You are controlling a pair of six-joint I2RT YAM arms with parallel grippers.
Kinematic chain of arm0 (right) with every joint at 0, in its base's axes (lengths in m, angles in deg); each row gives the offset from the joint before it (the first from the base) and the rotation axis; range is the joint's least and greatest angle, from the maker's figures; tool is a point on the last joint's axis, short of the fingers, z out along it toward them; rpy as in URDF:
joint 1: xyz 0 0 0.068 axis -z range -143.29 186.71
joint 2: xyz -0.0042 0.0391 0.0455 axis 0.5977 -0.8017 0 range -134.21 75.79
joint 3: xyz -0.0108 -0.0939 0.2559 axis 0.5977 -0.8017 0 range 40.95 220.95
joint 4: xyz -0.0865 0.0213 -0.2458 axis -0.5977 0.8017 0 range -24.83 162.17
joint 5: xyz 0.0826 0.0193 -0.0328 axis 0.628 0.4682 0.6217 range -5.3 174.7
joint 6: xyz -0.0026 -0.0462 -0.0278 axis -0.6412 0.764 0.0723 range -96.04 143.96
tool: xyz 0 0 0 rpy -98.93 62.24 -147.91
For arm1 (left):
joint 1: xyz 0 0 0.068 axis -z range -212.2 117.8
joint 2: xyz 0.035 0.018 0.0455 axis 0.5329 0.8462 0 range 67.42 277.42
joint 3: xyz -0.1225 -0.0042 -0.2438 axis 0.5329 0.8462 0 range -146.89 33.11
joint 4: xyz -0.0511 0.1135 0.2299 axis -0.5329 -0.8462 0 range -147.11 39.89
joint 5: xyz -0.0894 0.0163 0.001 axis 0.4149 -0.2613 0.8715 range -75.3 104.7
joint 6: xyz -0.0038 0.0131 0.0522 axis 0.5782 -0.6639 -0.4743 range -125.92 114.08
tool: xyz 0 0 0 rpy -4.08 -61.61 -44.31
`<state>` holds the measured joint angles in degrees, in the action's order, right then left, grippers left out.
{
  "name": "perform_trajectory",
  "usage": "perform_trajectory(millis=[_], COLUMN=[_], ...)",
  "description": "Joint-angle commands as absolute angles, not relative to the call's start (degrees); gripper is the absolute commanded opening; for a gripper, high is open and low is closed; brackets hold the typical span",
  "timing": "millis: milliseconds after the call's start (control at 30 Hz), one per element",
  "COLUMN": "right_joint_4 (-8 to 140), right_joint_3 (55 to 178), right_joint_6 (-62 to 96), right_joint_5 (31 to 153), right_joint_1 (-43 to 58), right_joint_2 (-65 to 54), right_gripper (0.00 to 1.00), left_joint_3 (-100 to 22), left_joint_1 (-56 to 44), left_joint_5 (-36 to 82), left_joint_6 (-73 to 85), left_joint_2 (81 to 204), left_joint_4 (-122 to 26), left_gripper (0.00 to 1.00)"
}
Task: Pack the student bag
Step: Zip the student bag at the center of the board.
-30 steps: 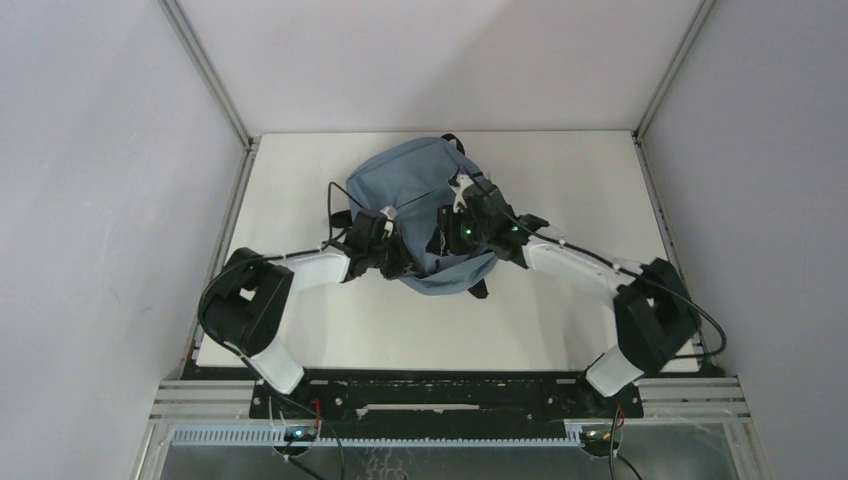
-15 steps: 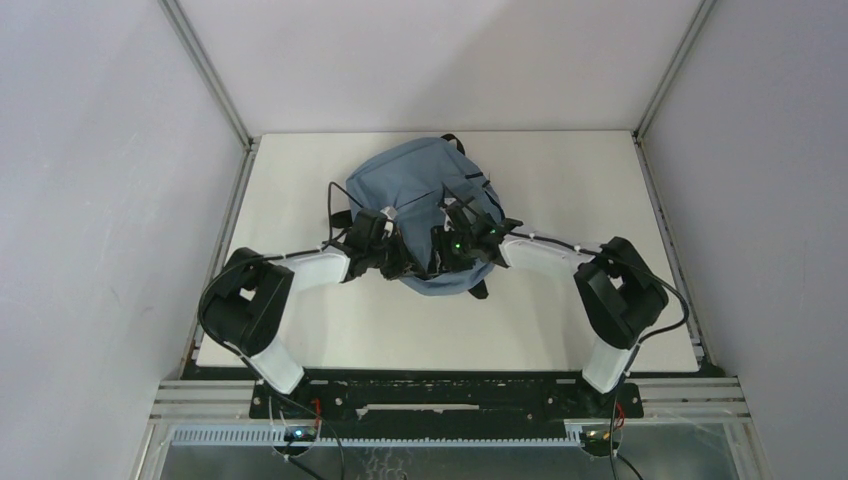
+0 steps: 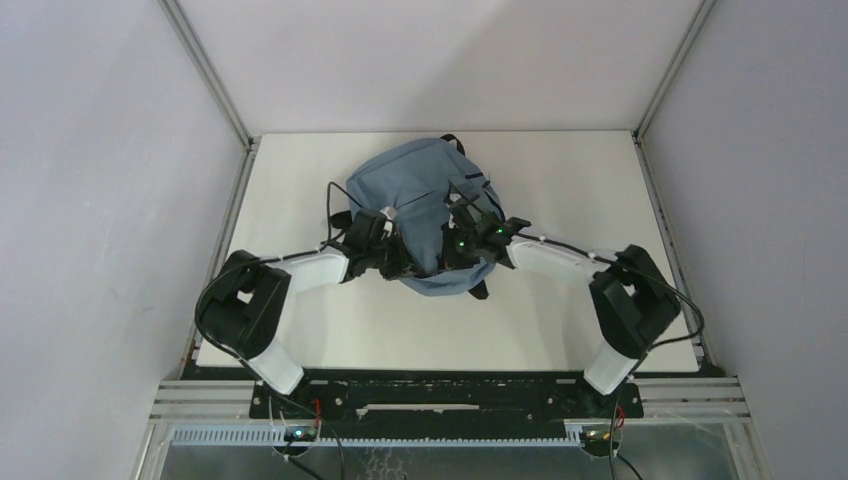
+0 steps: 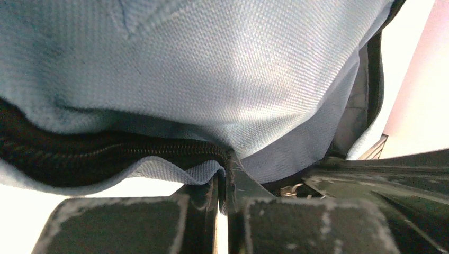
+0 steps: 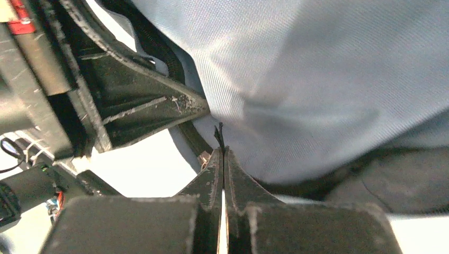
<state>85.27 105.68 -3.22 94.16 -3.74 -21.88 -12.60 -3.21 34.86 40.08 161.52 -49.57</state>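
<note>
Top external: student bag [image 3: 420,185] on counter [image 3: 330,330], directly ahead of both end effectors. Left end effector [image 4: 223,186] clamps fabric beside zipper [image 4: 106,151]; right end effector [image 5: 223,159] clamps bag's thin black tab [image 5: 218,133]. Risk: shallow pinches slip if arms pull apart.

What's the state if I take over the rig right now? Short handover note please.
Left end effector: shut, pinching the student bag fabric at the edge beside its zipper.
Right end effector: shut on a thin black tab, probably a zipper pull, at the bag's near end.
The bag lies in the middle of the table, with both arms reaching in at its near end.
Done: both grips are set. Contents are not visible.
Left: probably working the zipper; I cannot tell how far it is closed.
</note>
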Motion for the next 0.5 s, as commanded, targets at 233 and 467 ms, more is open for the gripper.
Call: perform_trajectory(millis=[233,467], right_joint_4=[86.4,85.1], right_joint_3=[95.9,94.9], right_joint_6=[-5.1,-6.3], right_joint_5=[87.0,85.5], right_joint_1=[0.4,1.7], right_joint_2=[-2.3,-1.0], right_gripper=[0.00,0.00], left_joint_3=[-12.3,-16.6], left_joint_1=[-3.9,-5.5], left_joint_5=[33.0,30.4], left_joint_6=[35.8,31.7], left_joint_2=[147.9,141.3], left_joint_4=[-61.5,-69.9], left_gripper=[0.00,0.00])
